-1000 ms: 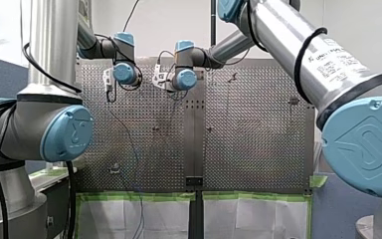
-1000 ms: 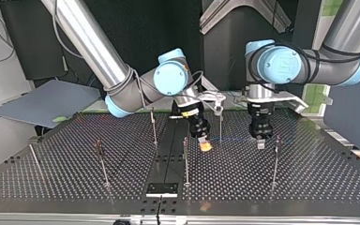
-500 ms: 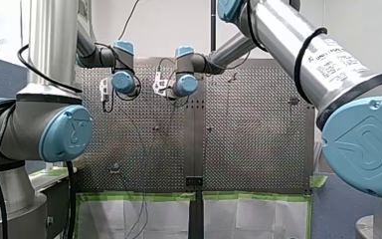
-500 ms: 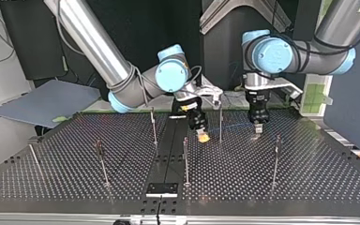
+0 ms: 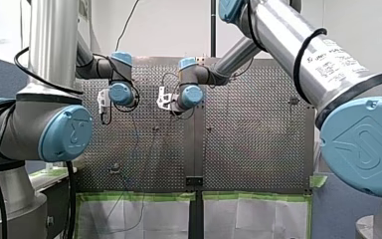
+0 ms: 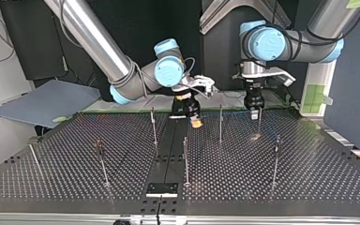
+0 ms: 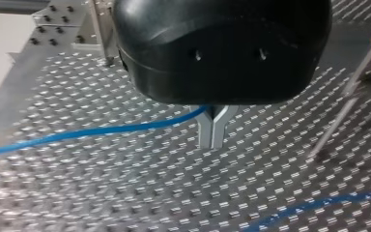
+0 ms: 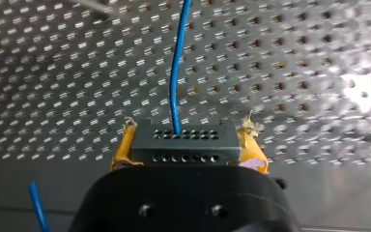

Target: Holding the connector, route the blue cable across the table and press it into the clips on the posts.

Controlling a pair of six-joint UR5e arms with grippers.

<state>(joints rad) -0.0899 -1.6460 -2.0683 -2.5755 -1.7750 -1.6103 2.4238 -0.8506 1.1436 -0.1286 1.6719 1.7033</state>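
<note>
The connector is being clamped by the right end effector, the blue cable by the left end effector, across the post.

In the top view, thin posts break up your path. One post stands between my right gripper and my left gripper, and the blue cable runs across that same gap. Nearer the camera, a middle post and a right-hand post stand well apart; you can pass between them over the perforated table. At the left, a far post and a near post narrow the way.
</note>
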